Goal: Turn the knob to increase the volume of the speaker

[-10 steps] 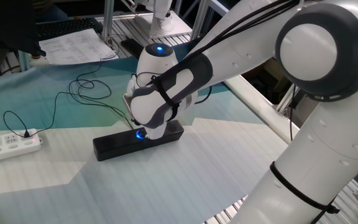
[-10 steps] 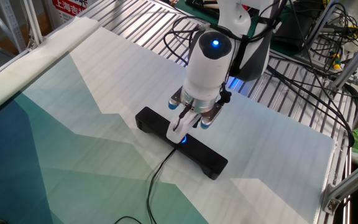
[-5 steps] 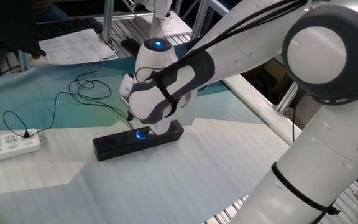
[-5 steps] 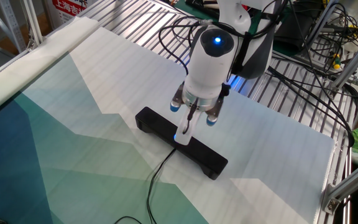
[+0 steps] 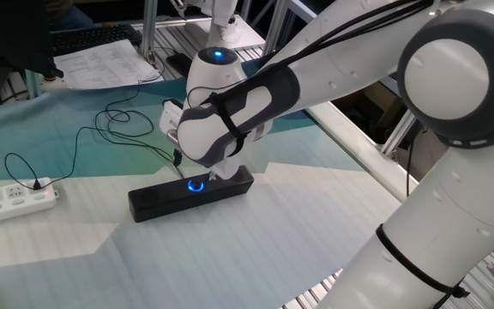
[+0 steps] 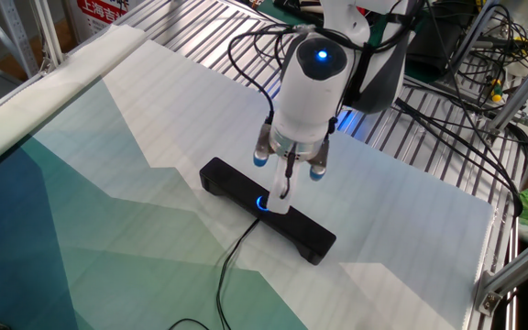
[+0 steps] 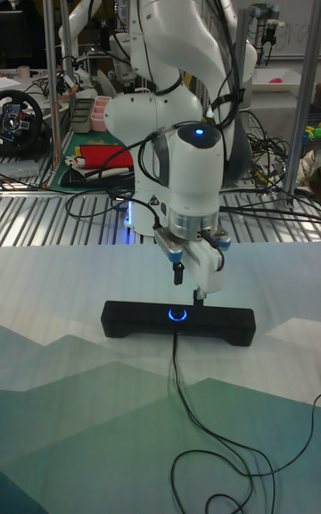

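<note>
Where it earlier sat lower, claw (image 7: 189, 286) now raised off knob (image 7: 179, 315), turned

The speaker (image 7: 178, 319), a long, slim matte black bar, lies flat on the desk directly below the pincer (image 7: 190, 286). A thin black cable runs away from its front. The knob (image 7: 179, 315), small, round and ringed in blue light, sits mid-bar just beneath the pincer's fingertips.

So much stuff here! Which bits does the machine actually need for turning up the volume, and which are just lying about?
Needed:
speaker
knob
claw
white power strip

Lying about:
papers
keyboard
steering wheel
</note>
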Available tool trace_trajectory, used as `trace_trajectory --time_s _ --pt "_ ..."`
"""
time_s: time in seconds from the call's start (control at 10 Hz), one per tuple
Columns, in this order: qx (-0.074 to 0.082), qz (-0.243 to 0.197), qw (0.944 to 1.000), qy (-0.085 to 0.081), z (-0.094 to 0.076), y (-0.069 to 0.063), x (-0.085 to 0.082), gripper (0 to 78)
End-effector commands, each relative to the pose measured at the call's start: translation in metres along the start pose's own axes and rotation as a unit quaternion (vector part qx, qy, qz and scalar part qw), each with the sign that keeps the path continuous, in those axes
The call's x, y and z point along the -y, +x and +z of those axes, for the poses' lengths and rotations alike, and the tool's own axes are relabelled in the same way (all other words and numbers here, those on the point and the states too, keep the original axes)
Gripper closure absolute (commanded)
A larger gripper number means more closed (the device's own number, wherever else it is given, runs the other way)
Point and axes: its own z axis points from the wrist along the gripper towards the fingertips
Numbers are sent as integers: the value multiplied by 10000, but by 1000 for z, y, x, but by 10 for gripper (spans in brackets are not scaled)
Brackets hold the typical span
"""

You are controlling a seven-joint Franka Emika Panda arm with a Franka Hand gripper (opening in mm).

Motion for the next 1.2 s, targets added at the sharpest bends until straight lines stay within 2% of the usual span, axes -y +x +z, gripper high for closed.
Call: trace_trajectory --time_s 0.1,0.2,0.5,0.7,1.1,1.2 --pt "128 -4562 8895 225 -68 -10 -3 1" --pt "101 -4660 8844 247 -72 -12 -1 1" --pt "81 -4802 8767 266 -78 -16 2 1" --pt "4 -4741 8801 253 -82 -19 2 1" --pt "-27 -4728 8805 339 -92 -26 -7 1" --pt "-107 -4718 8809 360 -95 -28 -9 1"
